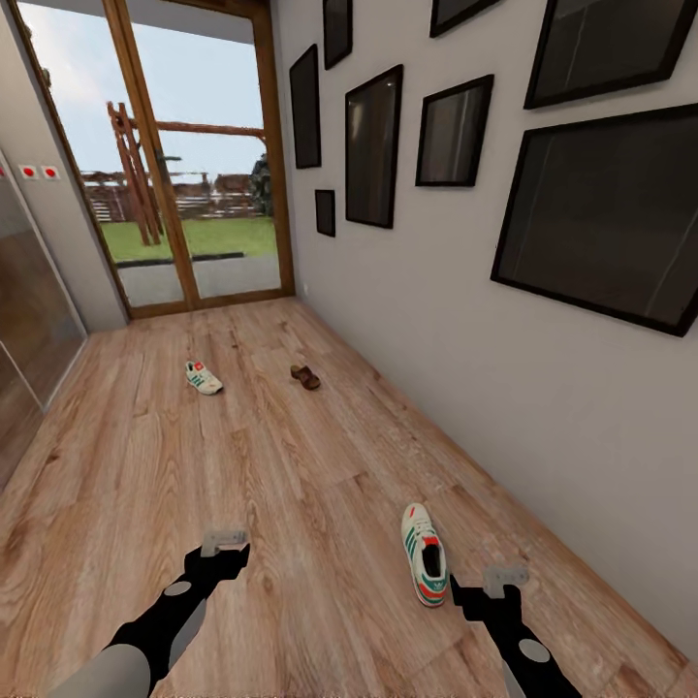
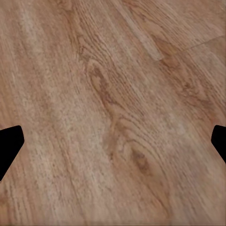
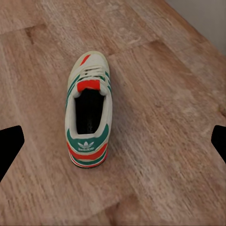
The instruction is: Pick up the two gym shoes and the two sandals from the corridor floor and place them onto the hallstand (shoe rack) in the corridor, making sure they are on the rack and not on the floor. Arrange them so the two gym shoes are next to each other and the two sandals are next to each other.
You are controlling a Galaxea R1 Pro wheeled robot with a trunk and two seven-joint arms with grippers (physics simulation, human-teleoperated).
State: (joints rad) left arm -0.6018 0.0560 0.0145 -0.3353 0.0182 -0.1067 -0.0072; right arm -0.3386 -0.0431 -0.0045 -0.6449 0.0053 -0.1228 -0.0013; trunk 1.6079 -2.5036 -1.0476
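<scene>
Approach step is running: right end effector (image 1: 504, 579), fingers apart and empty, is hovering just beside the near gym shoe (image 1: 425, 554) lying on the corridor floor (image 1: 291, 465); next it needs lowering and centring over the shoe. Left end effector (image 1: 225, 540) is hanging apart, empty, over bare planks. Counting: two gym shoes, far one (image 1: 204, 377) near the glass door (image 1: 194, 155), and one sandal (image 1: 305, 377).

White gym shoe (image 3: 88, 117) with green stripes and red-orange heel on light brown wood-grain floor (image 1: 291, 465); brown sandal (image 1: 305, 377) beyond; black-framed pictures (image 1: 373, 145) on off-white wall.
</scene>
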